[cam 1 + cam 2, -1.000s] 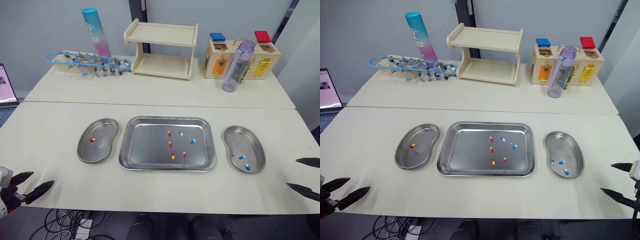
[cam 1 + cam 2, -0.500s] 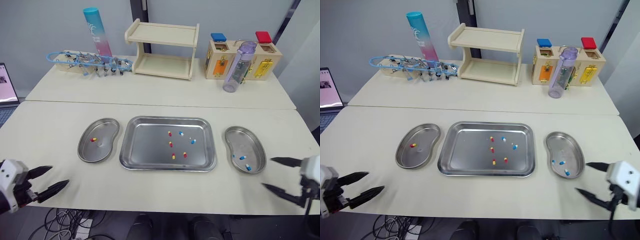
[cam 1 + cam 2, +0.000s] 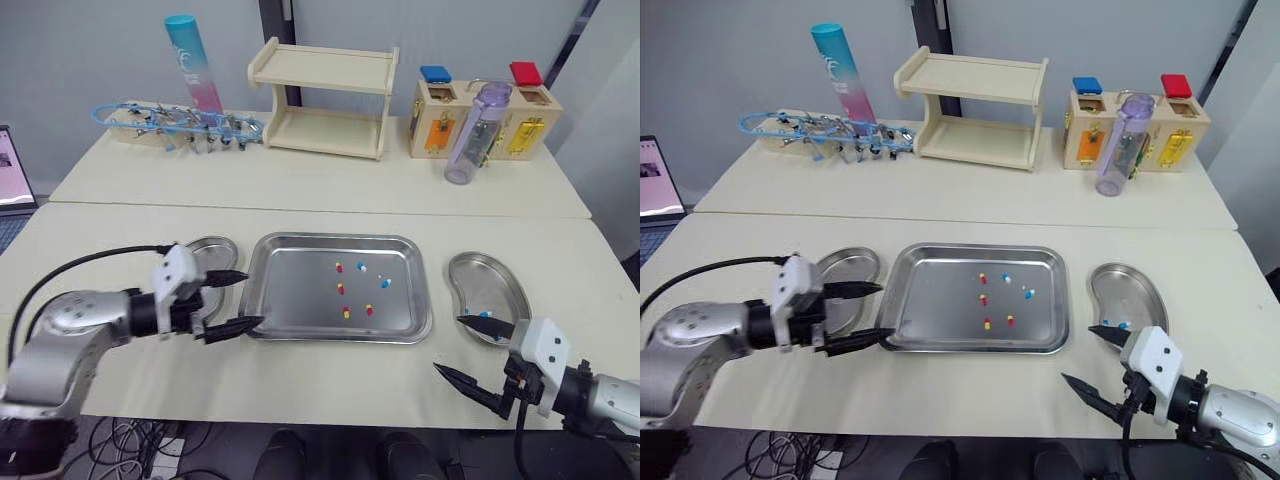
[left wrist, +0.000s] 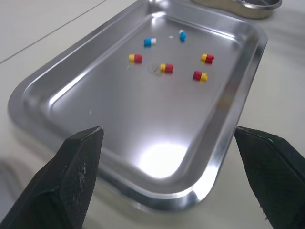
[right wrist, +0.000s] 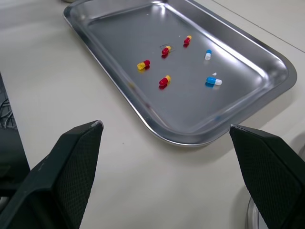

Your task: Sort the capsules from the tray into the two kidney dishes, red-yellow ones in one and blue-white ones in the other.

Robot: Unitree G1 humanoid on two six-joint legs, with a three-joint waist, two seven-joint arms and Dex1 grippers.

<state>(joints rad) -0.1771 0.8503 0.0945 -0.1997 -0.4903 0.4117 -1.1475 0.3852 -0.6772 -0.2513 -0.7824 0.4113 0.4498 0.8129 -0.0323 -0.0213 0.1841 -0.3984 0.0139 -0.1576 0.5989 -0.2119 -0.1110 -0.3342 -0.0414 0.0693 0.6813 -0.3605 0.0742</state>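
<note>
The steel tray (image 3: 290, 290) in the middle of the table holds several red-yellow capsules (image 4: 167, 67) and two blue-white capsules (image 5: 213, 81). My left gripper (image 3: 253, 298) is open at the tray's left rim, its body covering most of the left kidney dish (image 3: 215, 247). My right gripper (image 3: 448, 344) is open off the tray's front right corner, its upper finger across the front end of the right kidney dish (image 3: 495, 275). A blue-white capsule (image 3: 484, 314) lies in that dish. Both wrist views look along open fingers (image 4: 78, 162) onto the tray.
Along the back stand a wooden shelf (image 3: 325, 95), a wooden lock box (image 3: 510, 115), a purple bottle (image 3: 473, 132), a blue-pink tube (image 3: 193, 72) and a blue wire rack (image 3: 175, 125). A laptop (image 3: 10, 185) shows at the left edge.
Both arms have swung in from the front table edge: the left gripper up to the tray's left rim, the right gripper to the front of the right dish. Both stay open.
</note>
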